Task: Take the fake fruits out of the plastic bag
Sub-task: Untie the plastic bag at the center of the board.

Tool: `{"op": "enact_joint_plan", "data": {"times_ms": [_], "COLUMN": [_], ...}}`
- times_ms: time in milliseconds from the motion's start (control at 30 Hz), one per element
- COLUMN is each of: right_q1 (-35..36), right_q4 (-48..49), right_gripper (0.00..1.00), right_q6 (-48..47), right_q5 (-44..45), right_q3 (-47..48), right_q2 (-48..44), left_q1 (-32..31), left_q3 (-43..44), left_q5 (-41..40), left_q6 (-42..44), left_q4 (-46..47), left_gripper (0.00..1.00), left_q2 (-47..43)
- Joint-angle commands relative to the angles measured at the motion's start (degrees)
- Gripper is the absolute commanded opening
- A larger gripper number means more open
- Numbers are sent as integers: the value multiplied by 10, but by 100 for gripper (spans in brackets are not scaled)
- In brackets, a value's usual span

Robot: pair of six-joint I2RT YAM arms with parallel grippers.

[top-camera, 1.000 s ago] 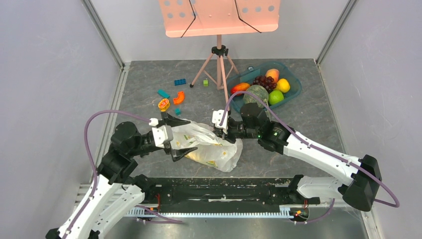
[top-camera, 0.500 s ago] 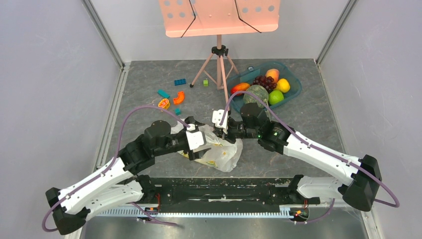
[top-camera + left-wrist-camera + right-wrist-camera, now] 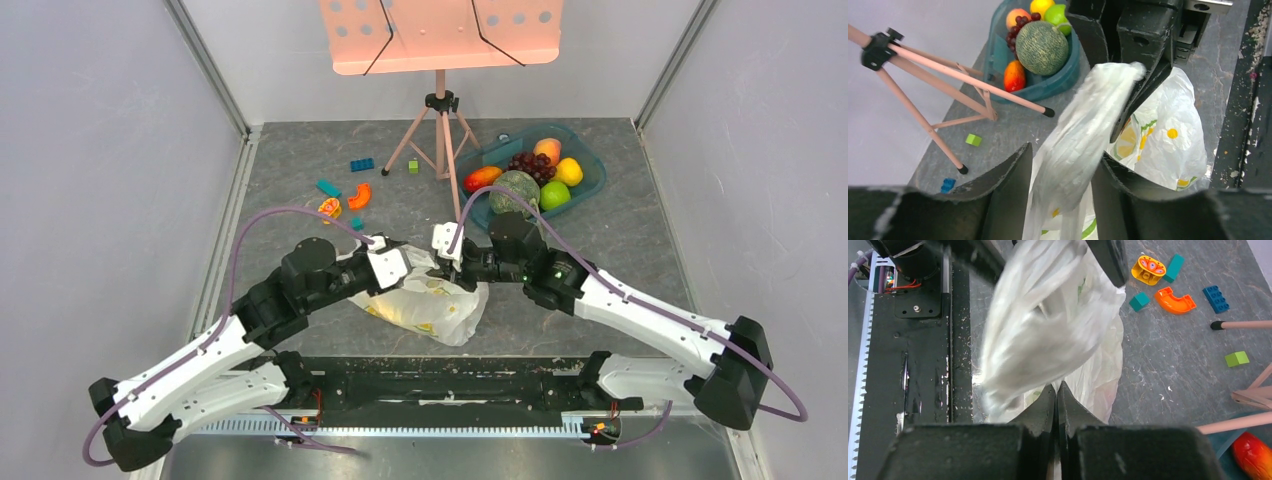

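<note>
The plastic bag (image 3: 440,310) lies crumpled on the grey table between the two arms, white with a yellow and green print. My left gripper (image 3: 398,272) sits at its upper left. In the left wrist view its jaws (image 3: 1064,155) are closing around a bunched strand of the bag (image 3: 1073,145), and the film touches both fingers. My right gripper (image 3: 447,256) is shut, pinching the top of that same strand (image 3: 1048,325) at its fingertips (image 3: 1057,386). The fake fruits are in the teal bin, not inside the bag; the yellow patches on the film are its print.
A teal bin (image 3: 592,168) at the back right holds a netted melon (image 3: 515,188), grapes and other fruit. A pink stand's tripod (image 3: 440,125) is behind the bag. Toy blocks (image 3: 345,195) lie at the back left. A black rail (image 3: 450,385) runs along the near edge.
My left arm swung right, from the bag's left end to its upper part, and its wide-open jaws began closing around the bunched film. My right gripper stayed shut on the bag, shifting slightly right.
</note>
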Motion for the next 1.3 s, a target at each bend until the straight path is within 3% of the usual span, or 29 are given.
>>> {"op": "enact_joint_plan", "data": {"times_ms": [0,133,233,467,600,767,933,1100,1267], "right_q1": [-2,-2,-1,-2,-2,-2,-10,-28,-29], "right_q4": [43,59,72,158,203,234,240,240,264], "right_gripper": [0,0,0,0,0,0,0,3,15], "right_q6": [24,39,53,136,210,273,285,299,328], "right_q5": [23,46,68,165,273,395,499,505,503], "right_q3": [-17,-41,-57,-92,-84,-40,26,53,-40], "right_q2": [-31,-57,-78,-130,-137,-121,-81,-52,-84], "left_q1": [-4,-4,-2,-2,3,31,100,139,139], "left_q3": [26,24,28,56,84,133,179,204,115], "left_q5": [-2,-52,-136,-334,-409,-402,-346,-254,-191], "left_q6": [-35,-83,-124,-227,-258,-271,-297,-332,-389], "left_q4": [53,84,102,110,103,87,90,83,124], "left_gripper": [46,17,5,2,2,2,2,2,2], "left_q2": [-23,-31,-27,-9,9,31,59,89,56]}}
